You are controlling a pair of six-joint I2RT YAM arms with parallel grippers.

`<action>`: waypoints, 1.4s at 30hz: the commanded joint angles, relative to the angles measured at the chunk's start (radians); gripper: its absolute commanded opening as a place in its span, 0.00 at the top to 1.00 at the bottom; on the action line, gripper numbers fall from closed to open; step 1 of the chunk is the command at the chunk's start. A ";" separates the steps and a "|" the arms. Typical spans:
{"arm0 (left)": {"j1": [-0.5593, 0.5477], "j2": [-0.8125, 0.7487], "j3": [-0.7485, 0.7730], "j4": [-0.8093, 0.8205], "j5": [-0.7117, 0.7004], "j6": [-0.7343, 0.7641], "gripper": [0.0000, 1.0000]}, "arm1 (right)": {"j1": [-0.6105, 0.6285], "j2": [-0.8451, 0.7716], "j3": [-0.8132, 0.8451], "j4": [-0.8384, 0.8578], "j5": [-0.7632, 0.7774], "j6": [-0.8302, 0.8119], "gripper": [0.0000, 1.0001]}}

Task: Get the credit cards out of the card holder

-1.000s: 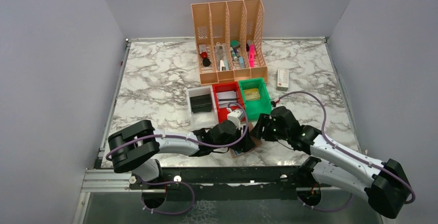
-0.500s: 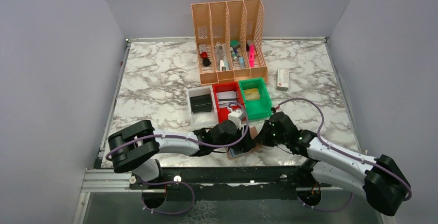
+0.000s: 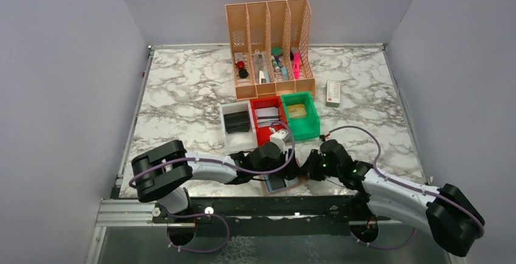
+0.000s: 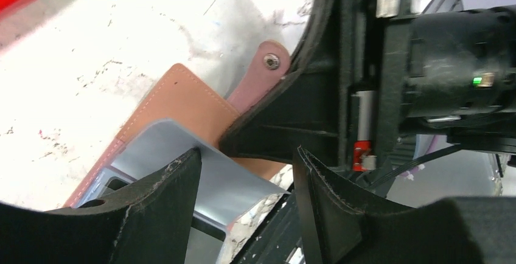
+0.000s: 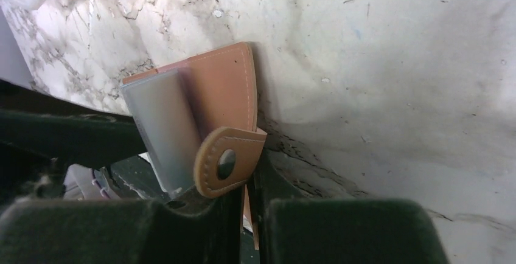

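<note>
Card holder [image 5: 222, 87] flat, diagonal, strap [image 5: 226, 163] at right tool [image 5: 249, 212].

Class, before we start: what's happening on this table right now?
Two robot arms work at the table's near edge. The right gripper is shut on the tan card holder by its edge. The left gripper straddles the holder's bluish-grey plastic sleeves; whether it grips them is unclear.
</note>
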 commanded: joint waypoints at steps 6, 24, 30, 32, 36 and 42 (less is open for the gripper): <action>-0.014 0.069 0.038 0.024 0.039 -0.009 0.41 | -0.001 -0.162 0.113 -0.299 0.214 -0.037 0.73; -0.028 0.084 0.051 0.024 0.053 0.009 0.50 | -0.001 0.090 0.217 -0.146 0.012 -0.256 0.54; -0.030 0.034 0.019 0.022 0.022 0.013 0.50 | -0.001 0.104 0.177 -0.185 0.104 -0.156 0.63; -0.030 -0.010 -0.002 0.022 -0.003 0.014 0.50 | -0.001 0.076 0.141 -0.171 0.109 -0.118 0.68; -0.030 -0.102 -0.049 0.004 -0.068 0.017 0.50 | -0.001 0.020 0.082 -0.150 0.097 -0.065 0.75; -0.029 -0.166 -0.061 -0.119 -0.149 0.033 0.49 | -0.001 -0.037 0.027 -0.132 0.068 -0.024 0.78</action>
